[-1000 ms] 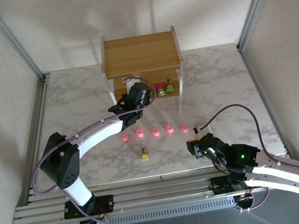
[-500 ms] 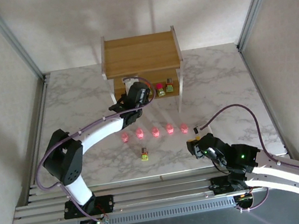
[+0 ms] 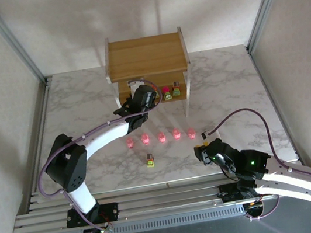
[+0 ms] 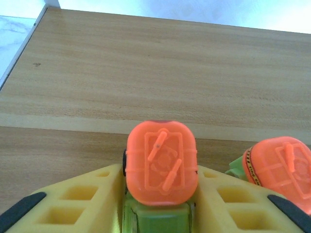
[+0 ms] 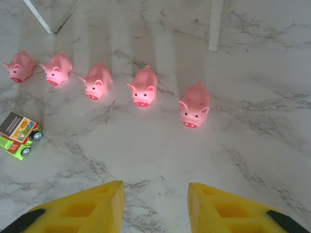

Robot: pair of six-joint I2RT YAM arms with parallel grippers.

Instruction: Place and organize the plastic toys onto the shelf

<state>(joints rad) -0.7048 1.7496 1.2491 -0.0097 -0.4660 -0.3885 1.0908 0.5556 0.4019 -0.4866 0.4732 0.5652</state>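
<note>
The left arm (image 3: 97, 140) rises from its base to a bent elbow, and its forearm stretches far forward and to the right. The left gripper (image 3: 140, 95) is at full reach, its yellow fingers (image 4: 73, 196) opening on both sides of a toy (image 4: 161, 162). The right arm (image 3: 290, 181) lies low and folded near its base, forearm pointing left and forward, and the right gripper (image 5: 155, 204) hangs with its jaws apart and nothing between them.
</note>
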